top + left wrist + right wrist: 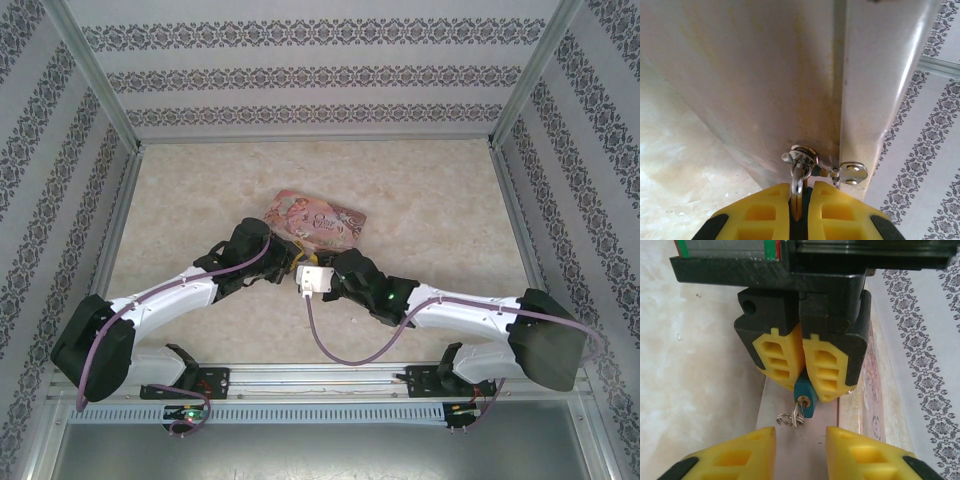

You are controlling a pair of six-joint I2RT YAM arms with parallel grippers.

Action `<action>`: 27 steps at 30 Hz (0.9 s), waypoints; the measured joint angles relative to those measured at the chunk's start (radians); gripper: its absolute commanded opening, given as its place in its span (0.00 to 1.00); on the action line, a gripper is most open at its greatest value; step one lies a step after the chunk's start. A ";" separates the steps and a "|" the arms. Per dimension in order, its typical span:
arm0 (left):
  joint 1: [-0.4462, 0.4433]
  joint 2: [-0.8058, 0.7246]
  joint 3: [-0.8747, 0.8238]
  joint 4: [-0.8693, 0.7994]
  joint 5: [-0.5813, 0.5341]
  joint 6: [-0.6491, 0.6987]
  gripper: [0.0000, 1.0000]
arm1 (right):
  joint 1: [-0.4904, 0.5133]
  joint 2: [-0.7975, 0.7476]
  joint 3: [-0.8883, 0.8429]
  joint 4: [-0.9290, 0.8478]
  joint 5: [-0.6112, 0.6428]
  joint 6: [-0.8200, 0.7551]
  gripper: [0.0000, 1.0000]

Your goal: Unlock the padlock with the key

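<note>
Right wrist view: left gripper (803,383) clamps the padlock (804,401); right gripper (800,452), fingers apart just short of the padlock, should centre on its key (799,410) before pinching.

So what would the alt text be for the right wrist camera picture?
The left hand, yellow-fingered, pinches a tiny teal padlock with a key in its keyhole. In the foreground the right hand stands open, facing it, over a pale marbled table.

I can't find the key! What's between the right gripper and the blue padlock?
The small key, sticking out of the padlock toward the right gripper; the right wrist view shows it.
</note>
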 measured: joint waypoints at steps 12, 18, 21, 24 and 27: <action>-0.013 0.004 0.000 0.004 0.000 -0.003 0.00 | 0.002 0.033 0.012 0.005 0.002 0.016 0.20; -0.018 0.011 0.000 0.004 -0.004 -0.003 0.00 | 0.011 0.052 0.013 0.016 0.007 0.024 0.16; -0.018 0.013 0.000 0.004 -0.009 -0.003 0.00 | 0.011 0.058 0.014 0.024 0.012 0.032 0.13; -0.018 0.015 0.000 0.005 -0.019 -0.003 0.00 | 0.011 0.064 0.014 0.033 0.019 0.049 0.09; -0.018 0.015 -0.002 0.012 -0.028 -0.006 0.00 | 0.011 0.069 0.014 0.043 0.025 0.064 0.06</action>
